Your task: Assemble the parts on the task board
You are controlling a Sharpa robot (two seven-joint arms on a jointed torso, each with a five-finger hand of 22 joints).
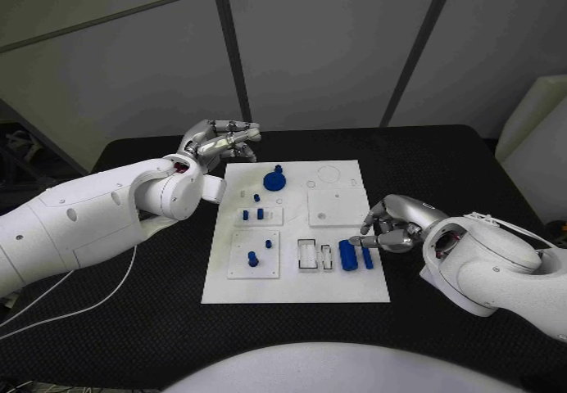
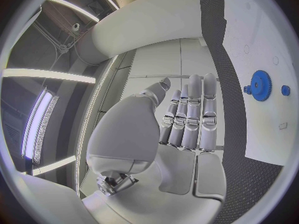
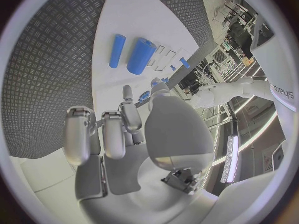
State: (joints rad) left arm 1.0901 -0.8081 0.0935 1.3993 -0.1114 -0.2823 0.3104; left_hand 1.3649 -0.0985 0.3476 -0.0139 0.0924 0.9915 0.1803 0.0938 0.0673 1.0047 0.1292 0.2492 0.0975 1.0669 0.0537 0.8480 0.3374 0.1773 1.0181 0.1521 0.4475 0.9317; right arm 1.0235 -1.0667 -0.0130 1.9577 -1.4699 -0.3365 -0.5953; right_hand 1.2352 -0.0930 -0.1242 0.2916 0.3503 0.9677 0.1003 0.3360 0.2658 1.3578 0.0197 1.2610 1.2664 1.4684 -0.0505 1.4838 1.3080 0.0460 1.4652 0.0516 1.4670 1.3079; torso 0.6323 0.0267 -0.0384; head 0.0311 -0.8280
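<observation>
Blue thick cylinder (image 1: 347,255) and thin rod (image 1: 366,258): lying side by side on the white task board (image 1: 296,288), at its right edge. Right hand (image 1: 391,227): just beside them, fingers curled, holding nothing; should likely spread before closing squarely across one piece. Left hand (image 1: 216,140): empty, fingers straight together, off the board's far left corner.

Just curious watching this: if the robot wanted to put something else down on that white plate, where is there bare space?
The white task board is bare along its near edge, below the blue cylinders, and beside the round blue gear toward the far left corner. The middle is crowded with small blue pegs and slots, where the right hand hovers.
</observation>
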